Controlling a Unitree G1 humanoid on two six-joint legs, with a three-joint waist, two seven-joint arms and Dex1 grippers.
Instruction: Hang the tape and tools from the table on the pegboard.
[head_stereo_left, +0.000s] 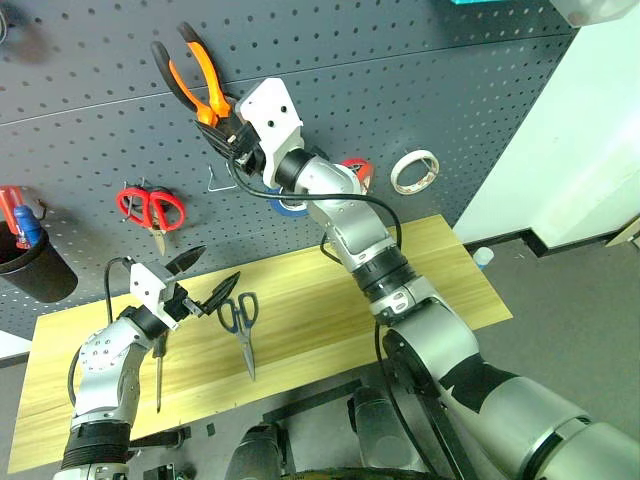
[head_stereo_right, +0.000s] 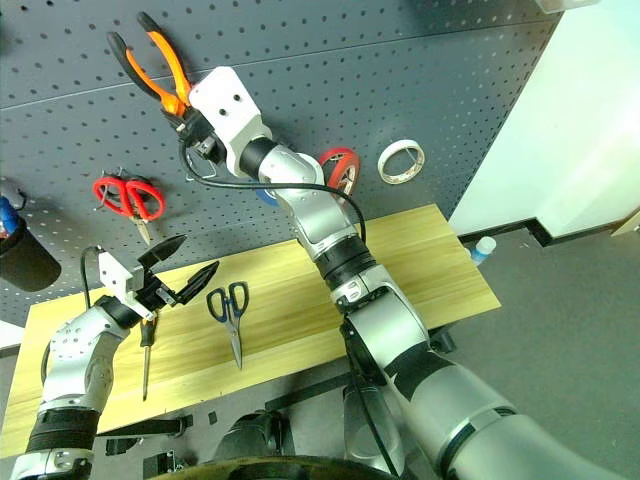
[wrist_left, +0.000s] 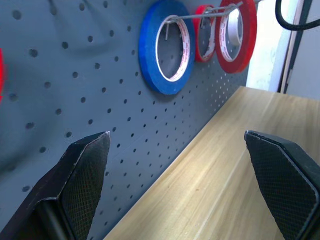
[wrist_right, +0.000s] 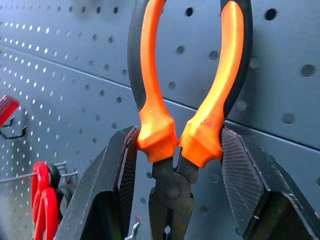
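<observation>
— Pliers (head_stereo_left: 188, 78) were seen high against the pegboard (head_stereo_left: 420, 80), handles up and spread, weren't they? How were they held?

— They were clamped by the right gripper (wrist_right: 177, 150), its two black fingers (wrist_right: 117, 170) pressed against the orange part of the handles just above the pivot, jaws pointing down toward the wrist. That detail was given by the right wrist view; in the head views the pliers were seen sticking up past the white wrist housing.

— And the left gripper (head_stereo_left: 200, 280)?

— It was held spread wide above the table (head_stereo_left: 440, 260), and nothing was gripped or touched. Its fingers (wrist_left: 85, 175) were pointed toward the foot of the pegboard.

— Where were the other tools found?

— The dark-handled scissors (head_stereo_left: 240, 325) were laid flat on the table, blades toward the near edge. The screwdriver (head_stereo_left: 158, 370) was lying beside them, partly hidden by the left arm.

— The tape?

— The red tape (wrist_left: 239, 35) was hung on a hook of the pegboard, with a blue roll (wrist_left: 165, 47) and a smaller red-and-white roll (wrist_left: 204, 32) next to it. A white roll (head_stereo_left: 413, 170) was hung further right.

— Any containers?

— A black cup (head_stereo_left: 35, 265) was fixed at the board's left edge; red and blue handles were seen inside, but what they were could not be told. Red-handled scissors (head_stereo_left: 150, 210) were hung near it.
</observation>
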